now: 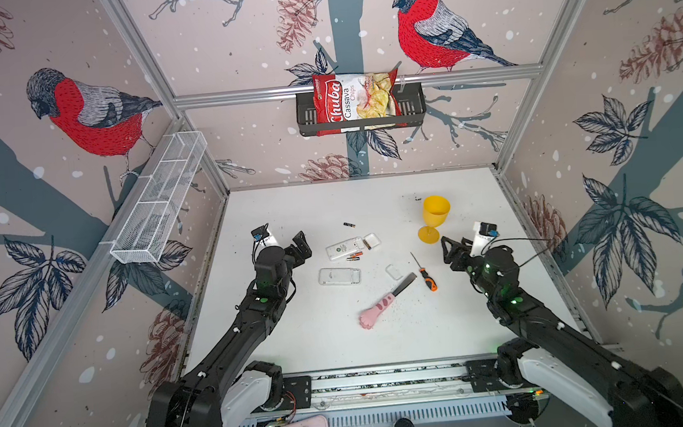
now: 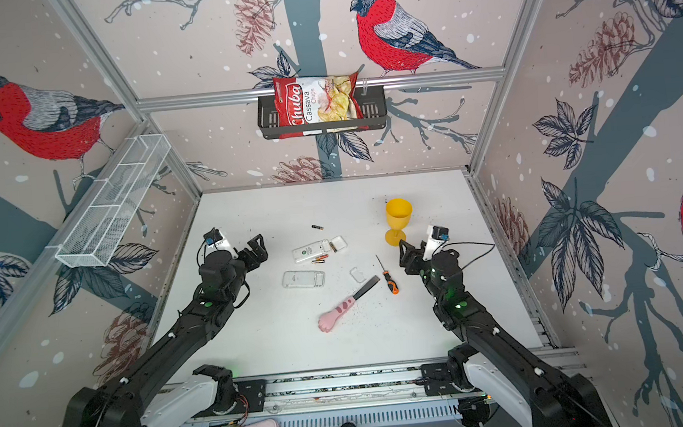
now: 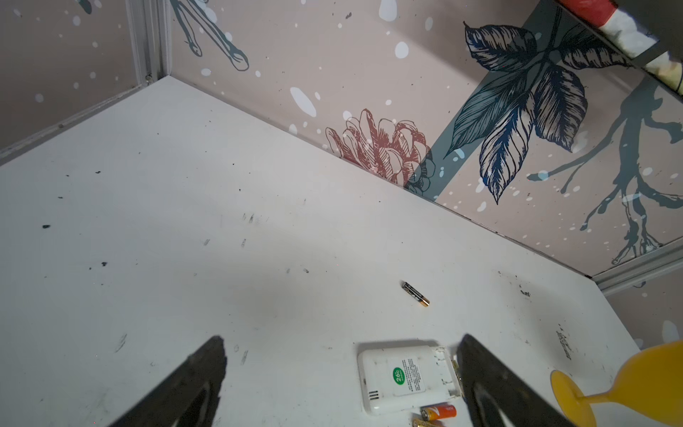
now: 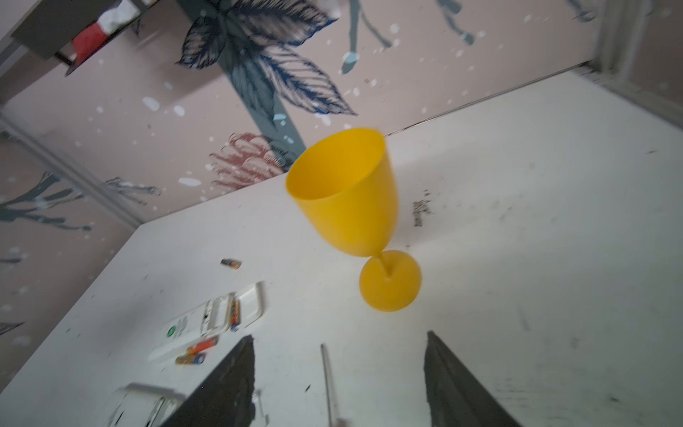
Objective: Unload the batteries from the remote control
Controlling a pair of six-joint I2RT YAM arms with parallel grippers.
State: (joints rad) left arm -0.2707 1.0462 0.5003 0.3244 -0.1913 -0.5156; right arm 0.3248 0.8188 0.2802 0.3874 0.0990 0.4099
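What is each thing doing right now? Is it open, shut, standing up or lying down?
white remote, battery bay open, lying flat
battery cover, off, beside the remote
two batteries, out, lying by the remote
lone battery, out, lying apart
another battery, at the open bay's edge, in or out unclear
clear remote, lying flat
yellow goblet, upright, empty
screwdriver, lying flat
left gripper, fingers open, empty
right gripper, fingers open, empty

Yellow goblet [image 1: 436,212] stands upright near the screwdriver [image 1: 424,271].
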